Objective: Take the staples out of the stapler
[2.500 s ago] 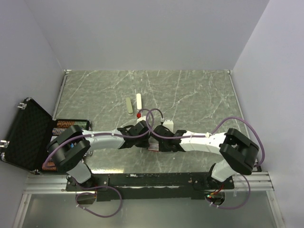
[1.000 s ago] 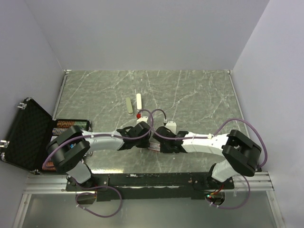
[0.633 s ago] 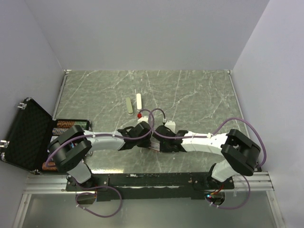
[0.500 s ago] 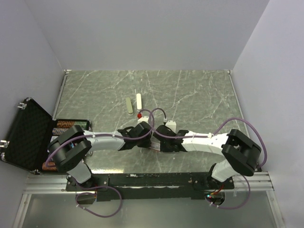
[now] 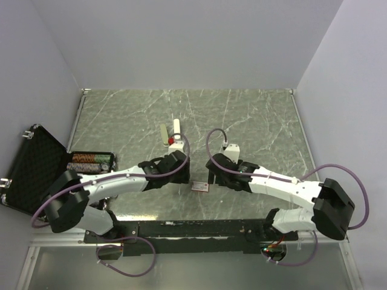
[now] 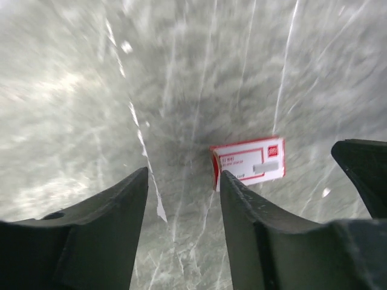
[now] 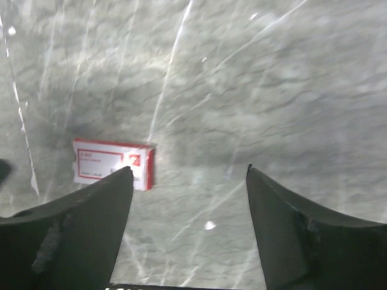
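Note:
Two slim cream staplers (image 5: 163, 133) (image 5: 176, 126) lie side by side at mid-table, just beyond my left wrist. The staples do not show in any view. A small red-and-white box (image 5: 199, 185) lies flat on the marble between the two arms. My left gripper (image 5: 176, 164) (image 6: 184, 171) is open and empty, with the box (image 6: 248, 162) just ahead and to the right of its right finger. Also open and empty, my right gripper (image 5: 214, 168) (image 7: 189, 169) hovers over bare marble with the box (image 7: 112, 163) just beyond its left fingertip.
An open black case (image 5: 33, 172) sits at the table's left edge, next to a tray of striped rolls (image 5: 91, 161). Grey walls close in the table on three sides. Both arms reach towards the middle, their wrists a short way apart.
Both grippers were shut and close together over the box; they have since opened and drawn apart, the left up and leftward, the right rightward. The box now lies uncovered.

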Robot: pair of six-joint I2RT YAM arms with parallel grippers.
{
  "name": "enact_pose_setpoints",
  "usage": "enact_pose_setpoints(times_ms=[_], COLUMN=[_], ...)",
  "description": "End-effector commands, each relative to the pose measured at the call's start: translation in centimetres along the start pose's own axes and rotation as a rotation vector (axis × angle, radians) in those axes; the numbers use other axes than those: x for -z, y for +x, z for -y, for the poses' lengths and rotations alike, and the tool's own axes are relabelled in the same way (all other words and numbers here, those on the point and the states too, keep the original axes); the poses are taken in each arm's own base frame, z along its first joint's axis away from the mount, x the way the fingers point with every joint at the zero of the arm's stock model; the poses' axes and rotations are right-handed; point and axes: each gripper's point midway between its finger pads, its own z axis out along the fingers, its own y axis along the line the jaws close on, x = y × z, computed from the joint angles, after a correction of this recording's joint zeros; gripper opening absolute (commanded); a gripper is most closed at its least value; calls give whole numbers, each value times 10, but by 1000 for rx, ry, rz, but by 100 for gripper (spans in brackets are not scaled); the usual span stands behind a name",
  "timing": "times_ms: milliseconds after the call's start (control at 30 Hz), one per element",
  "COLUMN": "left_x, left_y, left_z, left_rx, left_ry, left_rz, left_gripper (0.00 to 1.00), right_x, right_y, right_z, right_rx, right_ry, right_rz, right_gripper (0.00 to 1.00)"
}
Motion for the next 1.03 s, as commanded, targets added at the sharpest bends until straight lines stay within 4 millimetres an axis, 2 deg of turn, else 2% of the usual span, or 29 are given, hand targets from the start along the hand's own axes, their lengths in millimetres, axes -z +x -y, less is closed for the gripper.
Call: enact_pose_setpoints(times_ms=[0,33,67,100,167,267,367,533,700,800,933,1000], left_x=[27,32,40,44,56,77,92,115,145,161,172,171], left_y=[-45,-52,-62,-66,-80,-101,-114,-133,-152,-162,-169,-168], left_z=[-4,-5,-4,-6,-7,-7,-7,-8,-5,-10,-18,-17], left_rx=[-1,-6,-18,-24,-39,-45,-48,-47,-20,-3,5,-2], left_ry=[-36,-37,-27,-38,-49,-54,-59,-59,-8,-16,-47,-41], left_rz=[128,149,181,193,232,290,330,390,480,523,558,558], left_gripper=[59,61,65,70,78,98,97,97,97,97,97,97], right_x=[19,22,28,33,45,64,83,106,118,125,137,138], right_y=[-34,-39,-47,-53,-67,-88,-108,-128,-137,-142,-148,-154], right_z=[9,7,5,3,1,0,-1,11,18,20,15,22], right_rx=[7,20,39,46,58,66,73,73,61,48,101,76], right_ry=[18,4,-13,-21,-38,-58,-62,24,23,-3,-81,-32], right_rz=[92,103,121,137,178,237,284,299,346,384,434,448], right_gripper=[86,88,98,100,100,100,100,100,100,100,100,100])
